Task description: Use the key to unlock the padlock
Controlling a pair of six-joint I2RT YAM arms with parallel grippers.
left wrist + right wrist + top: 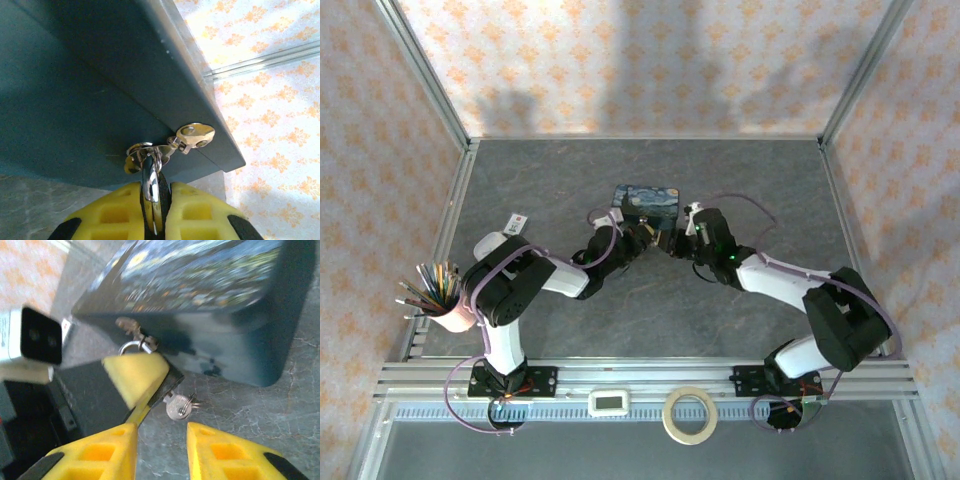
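Padlock point(172, 380) hung on the starry tin box's point(240, 335) hasp, clamped in the closed left gripper point(151, 200). Key point(176, 408) dangles at the padlock's 6 o'clock, apparently seated. Right gripper point(162, 440) gapes empty at the key's 6 o'clock. The key is likely light, stiff and slippery: pinch its flat head.

Grey marbled tabletop point(570, 170), brightly lit orange-patterned walls point(650, 60)

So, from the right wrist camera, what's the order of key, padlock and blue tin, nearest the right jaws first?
1. key, just ahead, centre.
2. padlock, directly behind it, slightly left.
3. blue tin, farthest, across the top.
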